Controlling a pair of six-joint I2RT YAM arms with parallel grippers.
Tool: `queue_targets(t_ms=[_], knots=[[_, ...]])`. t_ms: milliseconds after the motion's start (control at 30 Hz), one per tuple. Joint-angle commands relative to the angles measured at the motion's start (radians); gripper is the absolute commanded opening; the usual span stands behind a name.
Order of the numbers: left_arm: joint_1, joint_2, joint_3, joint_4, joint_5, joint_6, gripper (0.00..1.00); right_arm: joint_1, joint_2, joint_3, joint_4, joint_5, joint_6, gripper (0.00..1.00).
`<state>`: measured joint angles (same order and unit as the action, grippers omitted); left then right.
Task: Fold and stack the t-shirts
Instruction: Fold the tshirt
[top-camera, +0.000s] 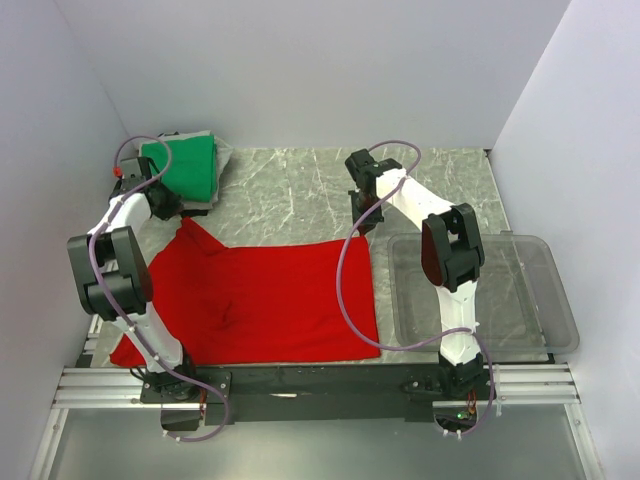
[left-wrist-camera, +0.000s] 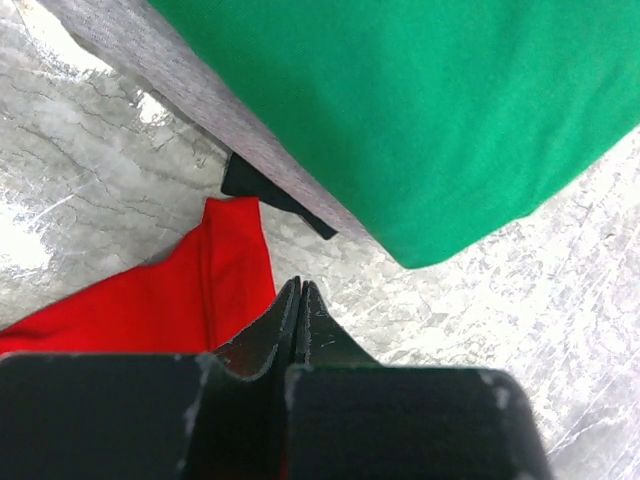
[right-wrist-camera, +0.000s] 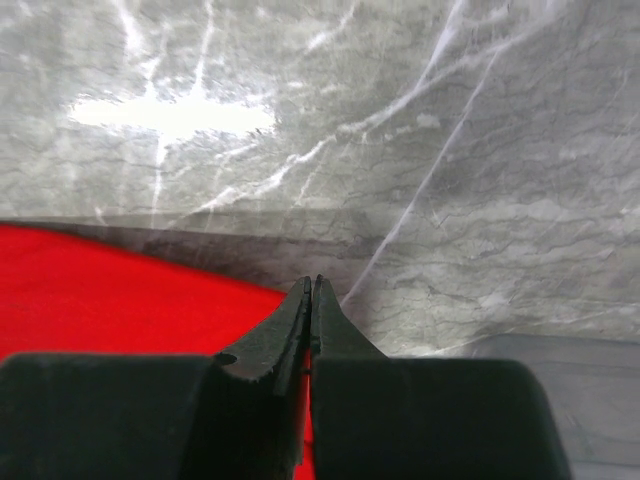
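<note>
Red t-shirt (top-camera: 270, 300) lies flat on the desk (top-camera: 300, 190), centre-left, long axis running left-right. Left fingers (left-wrist-camera: 270, 340) are pressed together at the edge of its far-left sleeve. Right fingers (right-wrist-camera: 280, 330) are also together, at its far-right corner. No cloth visibly pinched in the left; the right pinches that corner. Each far corner sits just beside its own arm, so one corner per arm. Green t-shirt (top-camera: 185, 165) sits folded far-left on grey cloth (left-wrist-camera: 190, 80). Likely next: open the left, grab the other far corner.
</note>
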<state>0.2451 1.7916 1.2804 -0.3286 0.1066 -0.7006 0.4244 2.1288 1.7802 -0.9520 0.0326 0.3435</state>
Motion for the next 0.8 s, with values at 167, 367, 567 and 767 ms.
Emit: queue_targets(t_ms=[167,367,567,767], knots=[[0.0,0.113,0.046,-0.013,-0.019,0.056,0.1,-0.01,-0.035,0.039,-0.005,-0.002,-0.012,0.01],[0.002,0.134,0.045,-0.016,-0.094,0.067,0.29,-0.01,-0.053,0.009,0.002,0.0,-0.012,0.02],[0.0,0.138,0.027,-0.003,-0.136,0.076,0.36,-0.01,-0.058,0.001,0.002,-0.002,-0.011,0.03],[0.0,0.167,0.023,0.023,-0.14,0.09,0.38,-0.01,-0.055,0.007,-0.002,-0.008,-0.012,0.03]])
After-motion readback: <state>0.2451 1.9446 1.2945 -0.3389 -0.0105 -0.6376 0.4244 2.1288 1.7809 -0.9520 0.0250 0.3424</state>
